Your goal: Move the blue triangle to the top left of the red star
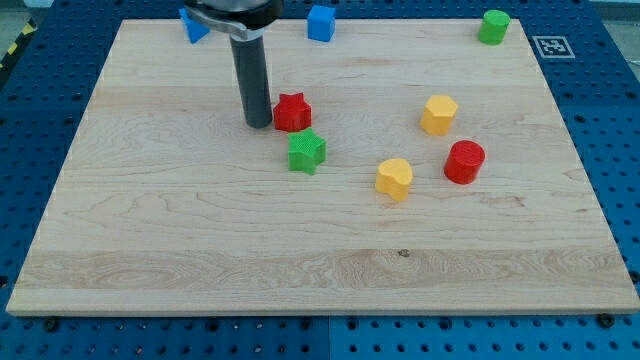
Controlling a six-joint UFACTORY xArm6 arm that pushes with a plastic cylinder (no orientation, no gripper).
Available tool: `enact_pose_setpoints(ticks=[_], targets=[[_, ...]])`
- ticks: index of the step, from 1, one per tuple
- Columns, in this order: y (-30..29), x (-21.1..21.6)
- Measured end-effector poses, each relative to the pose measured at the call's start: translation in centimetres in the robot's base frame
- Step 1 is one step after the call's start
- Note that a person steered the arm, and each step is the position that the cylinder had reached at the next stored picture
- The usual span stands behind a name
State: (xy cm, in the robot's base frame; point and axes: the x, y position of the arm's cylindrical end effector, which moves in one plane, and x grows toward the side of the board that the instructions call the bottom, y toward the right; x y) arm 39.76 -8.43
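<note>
No readable text; only a fiducial marker [552, 46] beside the board.

- Setting: a robotics lab bench.
- Evidence: a wooden board [320, 250] rests on a blue perforated mounting table [620, 120].
- Evidence: a printed fiducial marker [553, 45] lies beside the board's top right corner.

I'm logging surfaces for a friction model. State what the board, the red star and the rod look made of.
Board: pale wood, visible grain, matte.
Red star: probably plastic, uniform colour, dull finish.
Rod, my tip just left of the star: dark, smooth, faint sheen; metal or plastic, unclear.
</note>
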Motion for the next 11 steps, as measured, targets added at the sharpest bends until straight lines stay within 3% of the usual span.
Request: enact_pose_setpoints(ticks=[3,6,7,9,10,11], targets=[[2.0,0.0],[-6.4,-3.1],[-6.8,-3.3],[-15.5,-12.5],[-14.1,-19.7],[-13.4,-20.6]])
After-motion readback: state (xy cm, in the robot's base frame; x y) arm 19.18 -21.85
